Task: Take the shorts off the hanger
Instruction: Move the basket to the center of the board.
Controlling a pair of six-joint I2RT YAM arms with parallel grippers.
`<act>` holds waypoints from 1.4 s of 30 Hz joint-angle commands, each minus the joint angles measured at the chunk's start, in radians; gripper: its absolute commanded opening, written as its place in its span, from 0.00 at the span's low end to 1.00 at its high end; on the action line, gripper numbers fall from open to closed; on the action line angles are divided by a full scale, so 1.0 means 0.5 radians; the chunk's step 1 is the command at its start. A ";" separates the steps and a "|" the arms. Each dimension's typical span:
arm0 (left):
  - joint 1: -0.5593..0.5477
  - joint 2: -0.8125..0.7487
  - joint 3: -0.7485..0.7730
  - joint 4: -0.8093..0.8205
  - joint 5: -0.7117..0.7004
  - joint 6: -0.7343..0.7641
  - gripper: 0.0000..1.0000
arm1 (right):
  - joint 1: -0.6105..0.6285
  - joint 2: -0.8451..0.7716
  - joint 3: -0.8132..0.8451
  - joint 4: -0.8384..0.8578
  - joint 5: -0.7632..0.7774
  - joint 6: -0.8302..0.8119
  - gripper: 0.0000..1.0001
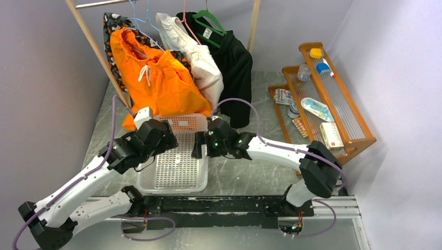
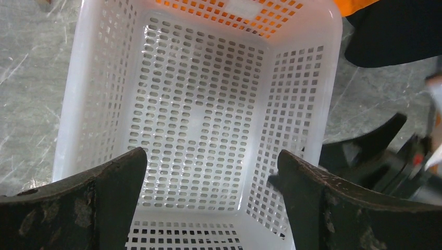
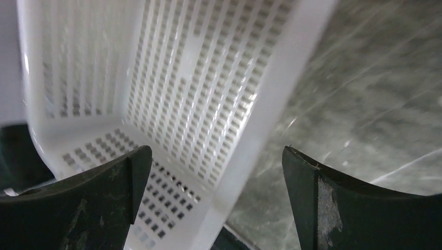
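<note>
The shorts (image 1: 156, 78) are bright orange, thin and crumpled, with a gathered waist and a white drawstring (image 1: 146, 73) knotted at the front. They hang at the left of the clothes rail, apparently from a light blue wire hanger (image 1: 139, 22) (I cannot make out how the waist sits on it). Their lower edge droops to the far rim of the white basket (image 1: 174, 174), and from the left wrist camera I see orange through the holes of the basket's far wall. Beside the shorts on the rail hang a white garment (image 1: 193, 52) and a black garment (image 1: 234, 57).

The basket is perforated plastic and stands on the grey table (image 1: 245, 177) between my two arms. In both wrist views I see only its pierced floor and walls. At the right stands a stepped wooden shelf (image 1: 359, 133) with small boxes, a bottle and packets on its tiers.

The left gripper (image 2: 211, 161) hangs over the basket, fingers spread wide, grasping nothing. The right gripper (image 3: 216, 156) straddles the basket's side wall, also spread wide and holding nothing.
</note>
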State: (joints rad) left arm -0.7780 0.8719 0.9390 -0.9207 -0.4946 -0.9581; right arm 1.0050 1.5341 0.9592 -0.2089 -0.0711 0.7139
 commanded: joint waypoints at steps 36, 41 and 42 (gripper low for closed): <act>-0.003 -0.248 0.147 -0.182 0.107 -0.084 0.99 | 0.164 0.062 0.117 0.198 0.238 0.091 0.98; 0.000 -0.086 0.019 0.188 0.354 0.082 0.99 | 0.059 -0.432 -0.047 -0.394 1.024 0.209 1.00; -0.001 -0.031 0.013 0.231 0.404 0.103 0.99 | -0.015 -0.498 -0.015 -0.537 1.128 0.218 1.00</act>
State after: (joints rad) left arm -0.7761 0.7895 0.9714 -0.9897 -0.4194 -0.9928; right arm 1.0687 1.4006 0.9428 -0.2043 0.1192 0.7822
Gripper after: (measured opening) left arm 0.994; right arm 0.994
